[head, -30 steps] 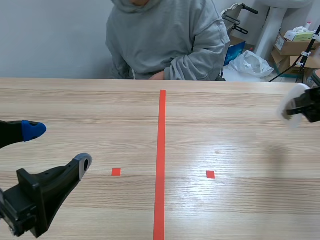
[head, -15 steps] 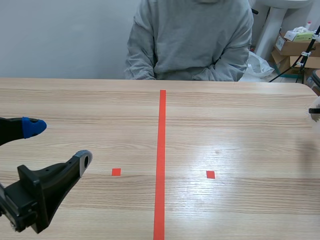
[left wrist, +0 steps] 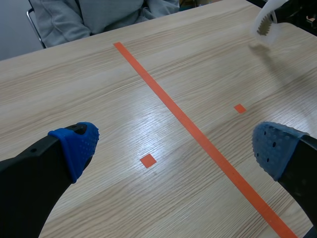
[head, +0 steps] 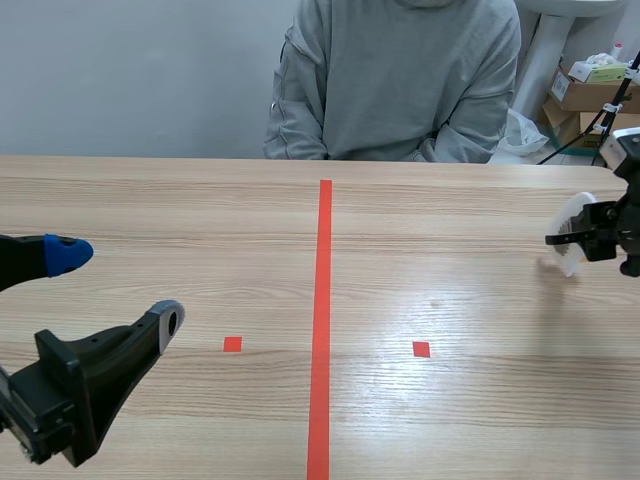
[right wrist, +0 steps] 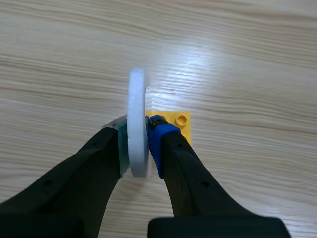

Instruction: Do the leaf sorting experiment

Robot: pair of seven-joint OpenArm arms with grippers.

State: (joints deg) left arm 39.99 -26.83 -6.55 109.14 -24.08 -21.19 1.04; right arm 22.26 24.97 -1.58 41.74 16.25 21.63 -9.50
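At the 3 o'clock edge of the wooden tabletop point(head: 450, 290), the right tool point(right wrist: 138, 136) pinches a white round plastic disc point(right wrist: 137, 94) upright by its rim, probably to serve as a sorting dish. The left tool point(left wrist: 173, 148) hangs spread wide at 8 o'clock. No leaves show.

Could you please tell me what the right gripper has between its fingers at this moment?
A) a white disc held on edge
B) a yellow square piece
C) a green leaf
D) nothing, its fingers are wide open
A: in the right wrist view the right gripper is shut on the white disc, pressed edge-on between its pads; the yellow piece lies beyond the fingers.
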